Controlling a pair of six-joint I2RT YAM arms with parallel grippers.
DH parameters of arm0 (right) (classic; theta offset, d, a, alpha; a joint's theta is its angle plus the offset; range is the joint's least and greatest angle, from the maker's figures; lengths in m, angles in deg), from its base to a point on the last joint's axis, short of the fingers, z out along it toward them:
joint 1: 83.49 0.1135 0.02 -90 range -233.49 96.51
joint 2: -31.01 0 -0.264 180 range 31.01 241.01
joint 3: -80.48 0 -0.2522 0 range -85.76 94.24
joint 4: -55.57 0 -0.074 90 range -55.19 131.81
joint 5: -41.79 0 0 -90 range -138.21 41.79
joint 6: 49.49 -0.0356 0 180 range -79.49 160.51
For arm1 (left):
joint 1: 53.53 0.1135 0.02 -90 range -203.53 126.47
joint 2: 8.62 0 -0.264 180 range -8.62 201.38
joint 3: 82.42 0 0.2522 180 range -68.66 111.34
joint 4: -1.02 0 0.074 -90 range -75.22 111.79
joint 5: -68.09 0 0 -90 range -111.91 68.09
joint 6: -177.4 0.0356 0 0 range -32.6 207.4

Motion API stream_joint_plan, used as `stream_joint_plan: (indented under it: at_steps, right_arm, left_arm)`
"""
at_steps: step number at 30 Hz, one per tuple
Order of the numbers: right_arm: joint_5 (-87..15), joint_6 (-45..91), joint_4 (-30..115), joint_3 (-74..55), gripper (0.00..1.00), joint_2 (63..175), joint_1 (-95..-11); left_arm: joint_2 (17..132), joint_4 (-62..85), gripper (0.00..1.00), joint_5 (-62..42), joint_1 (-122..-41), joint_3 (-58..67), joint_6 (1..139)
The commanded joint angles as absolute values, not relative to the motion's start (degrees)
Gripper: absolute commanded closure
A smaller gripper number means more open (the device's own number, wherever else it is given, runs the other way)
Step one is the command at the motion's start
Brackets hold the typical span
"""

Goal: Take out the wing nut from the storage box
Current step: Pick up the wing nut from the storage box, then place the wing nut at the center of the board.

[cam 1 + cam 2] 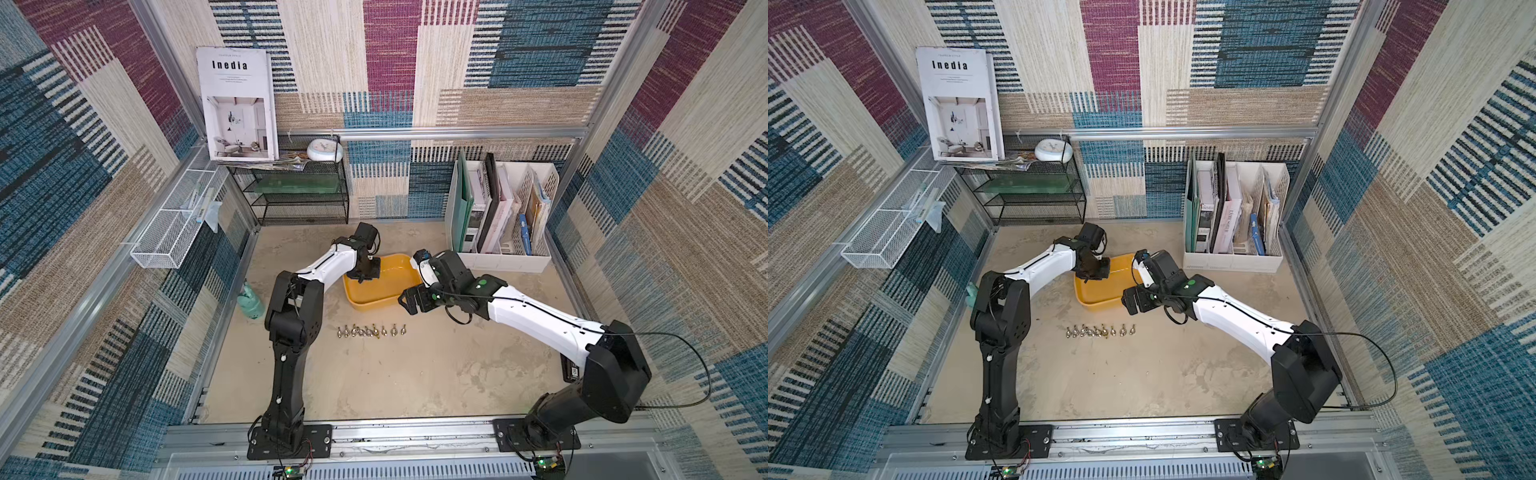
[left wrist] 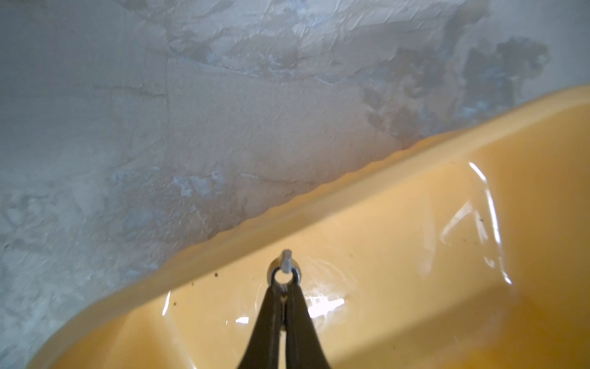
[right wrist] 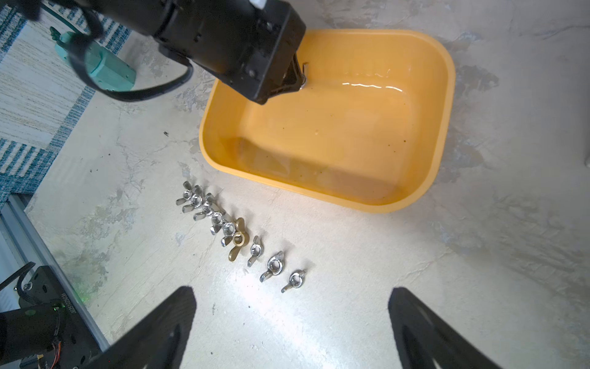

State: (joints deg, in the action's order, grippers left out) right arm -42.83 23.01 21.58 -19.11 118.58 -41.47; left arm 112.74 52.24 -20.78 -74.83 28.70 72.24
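The storage box (image 1: pixel 366 306) is a shallow yellow tub in the middle of the table, seen in both top views (image 1: pixel 1100 305). My left gripper (image 2: pixel 283 289) reaches down into its far left corner. Its dark fingers (image 2: pixel 271 319) are shut on a small silver wing nut (image 2: pixel 284 271), which sits close to the tub's inner wall (image 2: pixel 383 207). From the right wrist view, the left gripper (image 3: pixel 297 76) and the held wing nut (image 3: pixel 305 68) show inside the storage box (image 3: pixel 319 191). My right gripper (image 3: pixel 292 294) hovers open over bare table by the tub's near right corner (image 1: pixel 409 301).
Several wing nuts (image 1: pixel 372 331) lie in a row on the table in front of the tub, one of them brass (image 3: pixel 237 242). A green spray bottle (image 1: pixel 250 301) stands at the left. A white file organizer (image 1: pixel 503 257) and a black mesh shelf (image 1: pixel 299 187) stand at the back.
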Motion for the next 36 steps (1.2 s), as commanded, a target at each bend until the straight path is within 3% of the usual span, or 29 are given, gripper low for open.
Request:
stream_joint_plan:
  at_steps: [1, 18, 36]
  right_arm:
    - [-41.64, 23.44, 21.6, -19.72, 0.01, 117.57, -41.36]
    - [-38.9, 18.92, 21.62, -36.36, 0.01, 99.58, -40.71]
    - [-41.42, 11.95, 15.97, -47.22, 0.01, 81.5, -37.96]
  left_arm:
    - [109.41, 52.32, 0.97, -21.28, -75.68, 26.52, 70.72]
    - [93.24, 51.35, 0.97, -25.3, -90.54, 12.75, 62.71]
    - [98.59, 48.39, 0.97, -26.7, -104.58, 9.83, 54.04]
